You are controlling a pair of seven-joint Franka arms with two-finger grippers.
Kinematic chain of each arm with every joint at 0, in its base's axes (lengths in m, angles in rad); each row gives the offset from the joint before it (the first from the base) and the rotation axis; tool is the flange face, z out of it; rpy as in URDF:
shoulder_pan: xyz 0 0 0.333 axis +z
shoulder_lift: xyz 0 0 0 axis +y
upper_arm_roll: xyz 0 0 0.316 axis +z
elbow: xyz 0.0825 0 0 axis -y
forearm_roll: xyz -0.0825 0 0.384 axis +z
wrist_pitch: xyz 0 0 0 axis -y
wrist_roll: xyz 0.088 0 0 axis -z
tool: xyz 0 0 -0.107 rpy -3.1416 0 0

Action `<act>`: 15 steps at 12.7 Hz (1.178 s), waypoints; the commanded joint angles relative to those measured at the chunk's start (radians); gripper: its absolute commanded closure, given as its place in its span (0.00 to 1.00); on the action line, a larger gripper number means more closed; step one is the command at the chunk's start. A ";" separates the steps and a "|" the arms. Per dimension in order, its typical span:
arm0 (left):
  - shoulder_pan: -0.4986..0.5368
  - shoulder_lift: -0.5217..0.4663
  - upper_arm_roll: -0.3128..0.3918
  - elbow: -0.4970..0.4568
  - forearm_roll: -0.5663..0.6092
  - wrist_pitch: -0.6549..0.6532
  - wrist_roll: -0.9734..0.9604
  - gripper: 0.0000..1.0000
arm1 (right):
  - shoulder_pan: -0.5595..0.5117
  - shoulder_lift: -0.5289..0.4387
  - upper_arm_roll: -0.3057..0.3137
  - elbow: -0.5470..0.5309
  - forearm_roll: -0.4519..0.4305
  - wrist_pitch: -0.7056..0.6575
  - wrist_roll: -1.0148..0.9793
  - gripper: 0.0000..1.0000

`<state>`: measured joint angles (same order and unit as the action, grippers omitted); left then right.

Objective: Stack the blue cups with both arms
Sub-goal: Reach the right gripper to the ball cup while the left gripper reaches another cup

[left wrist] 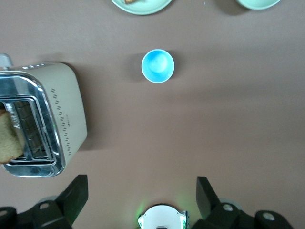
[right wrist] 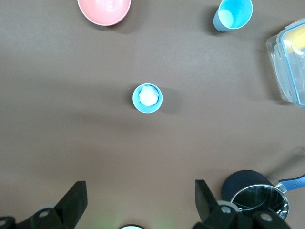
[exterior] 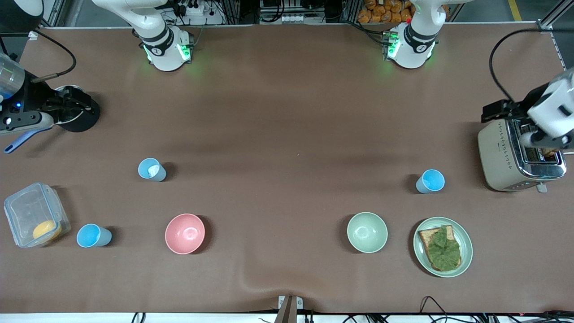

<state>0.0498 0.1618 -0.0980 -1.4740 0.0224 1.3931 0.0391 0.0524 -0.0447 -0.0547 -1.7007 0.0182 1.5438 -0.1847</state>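
Three blue cups stand upright and apart on the brown table. One (exterior: 151, 169) is toward the right arm's end and shows something whitish inside; it also shows in the right wrist view (right wrist: 147, 98). A second (exterior: 93, 236) is nearer the front camera, beside the clear box, and shows in the right wrist view (right wrist: 233, 13). The third (exterior: 430, 181) is toward the left arm's end, beside the toaster, and shows in the left wrist view (left wrist: 157, 66). My left gripper (exterior: 540, 142) (left wrist: 142, 187) is open, empty and high up. My right gripper (exterior: 74, 104) (right wrist: 140, 188) is open, empty and high up.
A pink bowl (exterior: 184, 233) and a pale green bowl (exterior: 367, 232) sit near the front. A plate (exterior: 421, 255) holds toast with lettuce. A toaster (exterior: 502, 157) with bread in a slot, a clear box (exterior: 27, 211) and a black pot (exterior: 78, 121) stand at the table's ends.
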 commanded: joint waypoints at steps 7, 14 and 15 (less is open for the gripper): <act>0.002 0.179 0.006 0.029 0.019 0.061 0.004 0.00 | 0.014 0.002 -0.010 0.009 0.002 -0.013 0.016 0.00; 0.013 0.295 0.004 0.032 0.019 0.208 0.002 0.00 | 0.066 0.116 -0.008 0.006 0.000 -0.036 0.016 0.00; 0.012 0.314 0.004 0.032 0.021 0.233 0.001 0.00 | 0.075 0.162 -0.008 0.006 0.000 -0.028 0.016 0.00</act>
<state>0.0655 0.4331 -0.0897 -1.4671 0.0224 1.5988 0.0391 0.1067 0.0287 -0.0540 -1.7127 0.0186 1.5125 -0.1831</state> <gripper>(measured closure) 0.000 0.000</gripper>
